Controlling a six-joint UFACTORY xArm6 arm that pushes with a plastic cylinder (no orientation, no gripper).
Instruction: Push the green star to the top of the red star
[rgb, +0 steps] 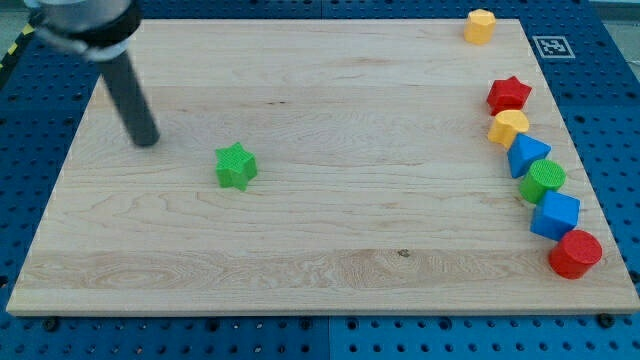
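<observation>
- Sitting alone on the view's left half of the table (330, 270): green star (236, 166), well apart from every other block.
- Waiting near the view's right edge, toward the top: red star (508, 95), heading a curved line of blocks.
- Trailing below it in that line: a yellow block (508, 127) touching or nearly touching the red star, then a blue block (526, 155), a green cylinder (543, 180), a blue cube (554, 215) and a red cylinder (575, 254).
- Standing off at the view's top right corner: a yellow hexagonal block (480, 26), leaving an open gap above the red star, seemingly room enough for the green star.
- Resting up and to the view's left of the green star, near but not touching: my tip (146, 140).
- Carrying no end effector jaws at all, only a plain dark rod, so nothing being held.
- Sitting on the side away from the red star, probably for driving the green star rightward across the table.
- Judging the task barely begun, a long push remaining.
- Risking the star slipping off the rod's side, or drifting low into the yellow block rather than ending above the red star.
</observation>
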